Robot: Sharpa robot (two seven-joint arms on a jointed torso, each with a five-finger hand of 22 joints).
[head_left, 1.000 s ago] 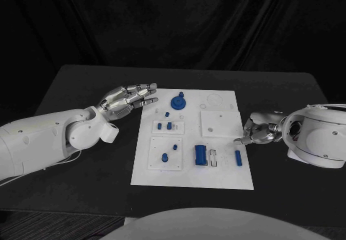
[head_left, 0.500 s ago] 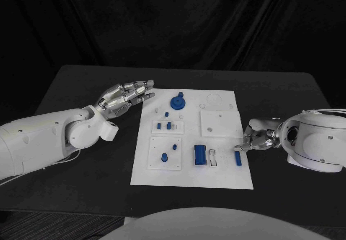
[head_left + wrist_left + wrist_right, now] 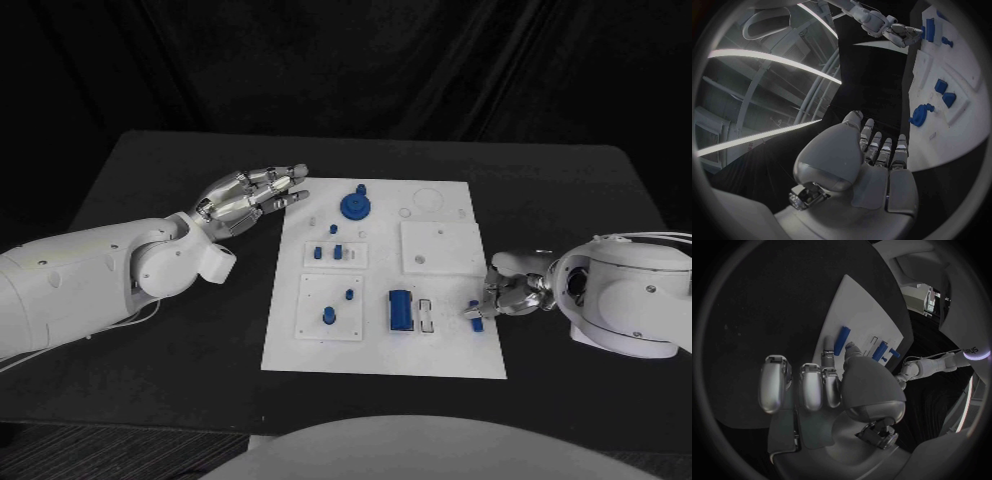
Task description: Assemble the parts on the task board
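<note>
— Fingertips first: what is the right hand (image 3: 516, 288) doing at the task board's (image 3: 384, 358) near right edge?

— It reaches the narrow blue bar (image 3: 476, 322) lying flat there. Its fingers look curled in around the bar, but I cannot tell whether they grip it or only touch it.

— And the left hand (image 3: 254, 195)?

— Spread, holding nothing, just beside the board's far left corner near the round blue part (image 3: 355, 206), probably parked clear.

— Other parts?

— The blue block (image 3: 400, 309) stands mid-board, near the bar.
</note>
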